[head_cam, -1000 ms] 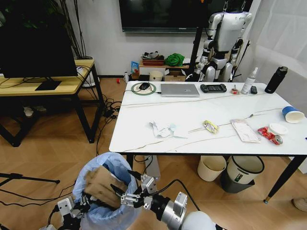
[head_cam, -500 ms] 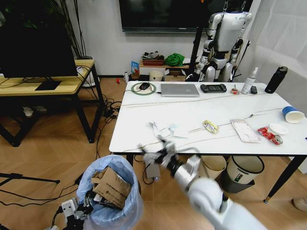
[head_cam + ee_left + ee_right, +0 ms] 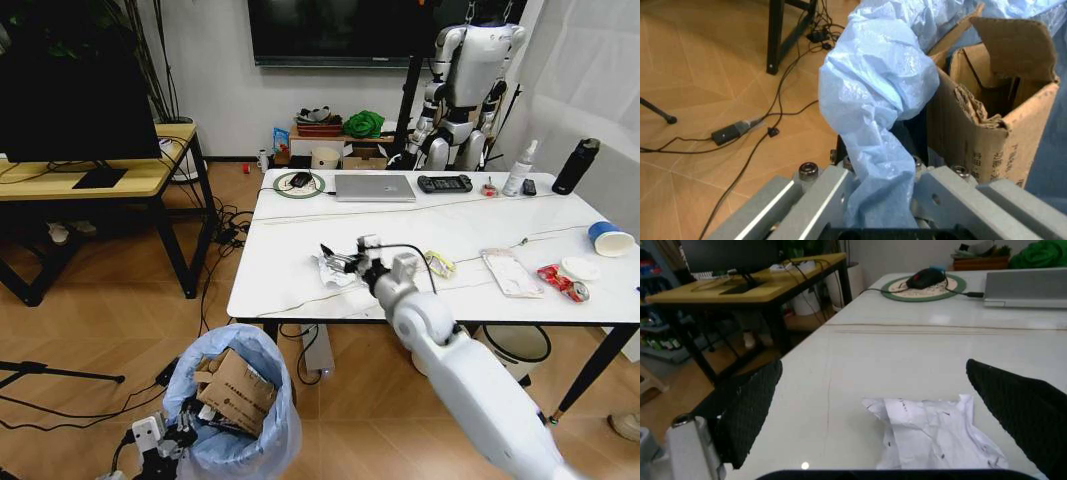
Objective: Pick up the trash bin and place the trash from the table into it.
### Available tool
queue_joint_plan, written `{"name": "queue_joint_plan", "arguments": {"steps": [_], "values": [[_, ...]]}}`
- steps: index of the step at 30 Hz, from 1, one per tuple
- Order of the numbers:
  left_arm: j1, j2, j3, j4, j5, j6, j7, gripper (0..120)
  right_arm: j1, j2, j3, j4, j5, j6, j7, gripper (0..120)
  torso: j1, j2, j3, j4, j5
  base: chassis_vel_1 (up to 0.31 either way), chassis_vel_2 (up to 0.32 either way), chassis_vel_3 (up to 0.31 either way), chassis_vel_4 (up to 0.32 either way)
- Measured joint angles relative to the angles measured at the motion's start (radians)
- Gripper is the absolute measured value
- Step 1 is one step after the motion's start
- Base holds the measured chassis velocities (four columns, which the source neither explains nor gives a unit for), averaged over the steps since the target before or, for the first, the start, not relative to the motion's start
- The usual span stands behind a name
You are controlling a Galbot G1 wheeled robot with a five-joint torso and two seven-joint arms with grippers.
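Over the table (image 3: 300, 240), right claw (image 3: 340, 258) gapes around crumpled paper (image 3: 933, 432) (print unreadable); left claw (image 3: 870, 192) pinches bin bag (image 3: 883, 100).

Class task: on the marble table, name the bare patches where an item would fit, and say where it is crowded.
Bare: the table's middle strip between the laptop and the crumpled white paper, and the near left corner. Crowded: the right end, with pouch, crushed red can, white lid and blue paper cup; the right tool hangs open at the paper.

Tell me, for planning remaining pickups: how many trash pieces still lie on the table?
6: crumpled paper by the open right gripper; wrapper; pouch; red can; lid; blue cup.
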Motion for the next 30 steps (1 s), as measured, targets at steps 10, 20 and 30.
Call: {"name": "queue_joint_plan", "arguments": {"steps": [10,20,30], "values": [[0.002,-0.006,-0.005,0.003,0.0,-0.003,0.001,0,0.053,0.025,-0.031,-0.172,-0.082,0.005,-0.027,93,0.0,0.0,0.0,-0.0003,-0.0001,0.0,0.0,0.0,0.0],[0.001,-0.003,-0.007,0.006,-0.003,-0.004,0.001,0,0.051,0.016,-0.025,-0.204,-0.093,0.013,-0.036,54,0.0,0.0,0.0,-0.0003,0.0,0.0,0.0,0.0,0.0],[0.001,0.005,-0.014,0.006,-0.012,-0.002,0.001,0,0.028,0.008,-0.028,-0.202,-0.111,0.017,-0.043,16,0.0,0.0,0.0,-0.0003,0.0,0.0,0.0,0.0,0.0]]}}
